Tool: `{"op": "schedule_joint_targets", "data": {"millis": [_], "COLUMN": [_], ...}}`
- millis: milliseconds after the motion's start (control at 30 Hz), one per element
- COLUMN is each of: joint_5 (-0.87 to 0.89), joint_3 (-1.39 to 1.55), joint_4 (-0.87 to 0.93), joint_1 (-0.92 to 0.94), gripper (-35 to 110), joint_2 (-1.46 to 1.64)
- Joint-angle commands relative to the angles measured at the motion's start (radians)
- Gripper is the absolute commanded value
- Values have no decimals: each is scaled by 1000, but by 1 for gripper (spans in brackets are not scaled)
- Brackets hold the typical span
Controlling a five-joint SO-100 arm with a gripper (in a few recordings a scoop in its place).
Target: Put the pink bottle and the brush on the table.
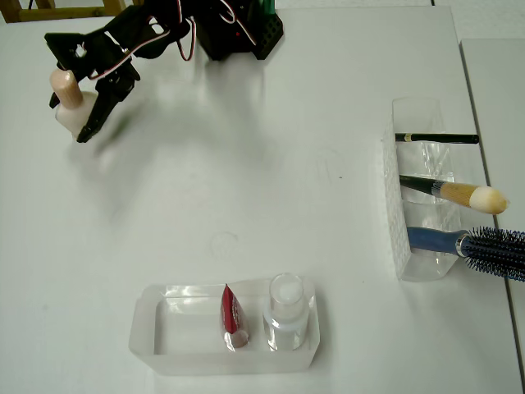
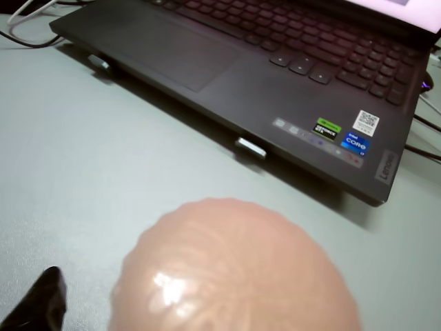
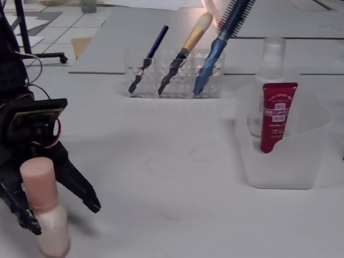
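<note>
Bottle first: I've got the pink bottle [image 3: 45, 215] upright at the table's [image 1: 246, 197] ten o'clock, gripper [image 3: 54, 212] fingers straddling it, slightly apart. I should back off straight, avoiding its cap, then fetch the brush [image 1: 459, 194].

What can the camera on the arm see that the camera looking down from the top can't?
Only the wrist view has the laptop with its stickers. Of the two, only the overhead view has the brush, hairbrush and pencil in the clear rack, plus the red tube and clear bottle in the tray. Both share the pink bottle, the tool and the white table.
</note>
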Motion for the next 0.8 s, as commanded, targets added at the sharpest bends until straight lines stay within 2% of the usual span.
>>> {"op": "schedule_joint_targets", "data": {"millis": [0,533,767], "joint_5": [-15,-52,-84], "joint_3": [-8,-49,-124], "joint_4": [43,295,528], "joint_1": [12,12,9], "gripper": [45,65,67], "joint_2": [84,311,460]}}
